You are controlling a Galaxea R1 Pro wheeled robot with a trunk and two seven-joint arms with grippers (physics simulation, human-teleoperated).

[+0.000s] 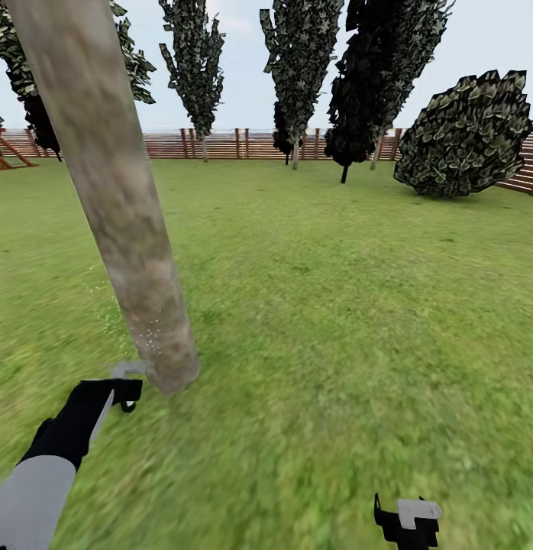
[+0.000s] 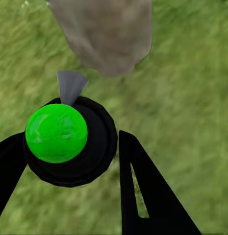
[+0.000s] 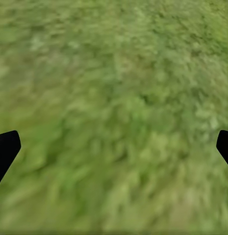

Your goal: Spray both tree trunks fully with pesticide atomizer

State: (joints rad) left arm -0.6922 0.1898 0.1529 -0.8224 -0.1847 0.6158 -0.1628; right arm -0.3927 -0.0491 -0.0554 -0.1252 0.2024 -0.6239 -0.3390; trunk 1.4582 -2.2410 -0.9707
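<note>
Now atomizer (image 2: pixel 62 139) within left pincer (image 2: pixel 69 171), near trunk (image 2: pixel 106 34)

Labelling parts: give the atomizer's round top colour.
Bright green on the atomizer, black collar around it; left wrist view shows it best.

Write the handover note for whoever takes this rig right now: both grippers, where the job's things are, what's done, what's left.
Left gripper: shut on the pesticide atomizer, its grey nozzle aimed at the base of the near tree trunk.
Right gripper: open, nothing between its fingers, over grass.
Done: atomizer picked up; white pesticide specks show low on this trunk.
Left: specks show only near the base, so cover the trunk higher up, then spray the second tree.
</note>
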